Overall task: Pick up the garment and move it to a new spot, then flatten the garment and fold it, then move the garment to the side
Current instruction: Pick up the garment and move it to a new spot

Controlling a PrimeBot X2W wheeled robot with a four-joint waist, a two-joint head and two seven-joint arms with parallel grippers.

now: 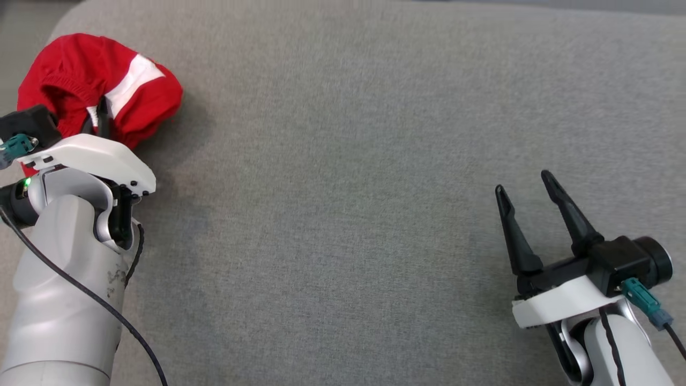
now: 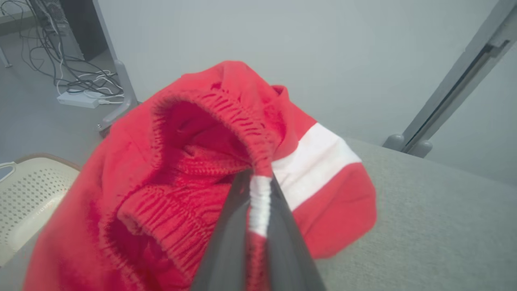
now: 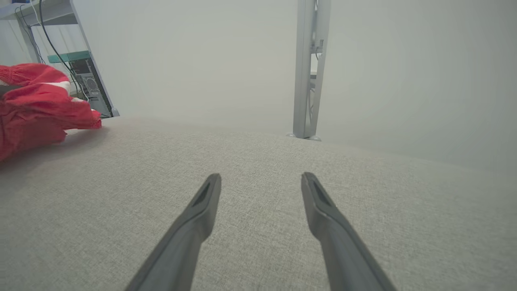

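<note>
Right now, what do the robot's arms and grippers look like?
Pale grey-white shells. The left forearm carries scuff marks, a black cable and a green light. The left gripper and right gripper each have two long, dark, tapered fingers and a teal connector.

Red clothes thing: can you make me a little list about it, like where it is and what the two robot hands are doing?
garment: red with a white stripe, bunched up
place: far left of the gray surface
left gripper: jaws shut on the garment at the white stripe
right gripper: jaws open, empty, far from the garment
folded: not yet
</note>
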